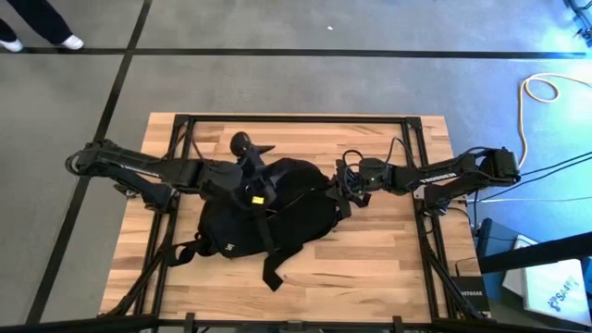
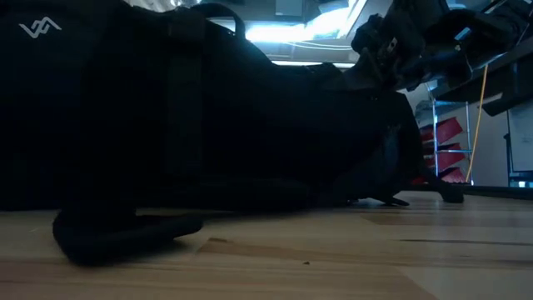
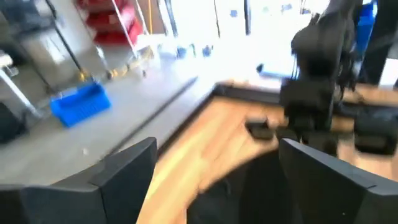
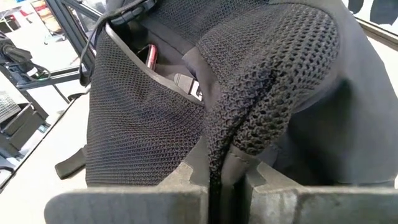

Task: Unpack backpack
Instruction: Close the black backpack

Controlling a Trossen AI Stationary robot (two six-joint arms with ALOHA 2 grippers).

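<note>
The backpack is lying flat in the middle of the table, its long axis running roughly left to right between the two arms. The right gripper is clamping a fold of the bag's mesh panel at the right end, pinching it tight between closed fingers and lifting that edge, so a slot is gaping with something red and something grey showing inside. The left gripper is hanging over the bag's left part with its fingers spread and nothing between them. It looks the freer to reach in, and the opening lies to its right.
</note>
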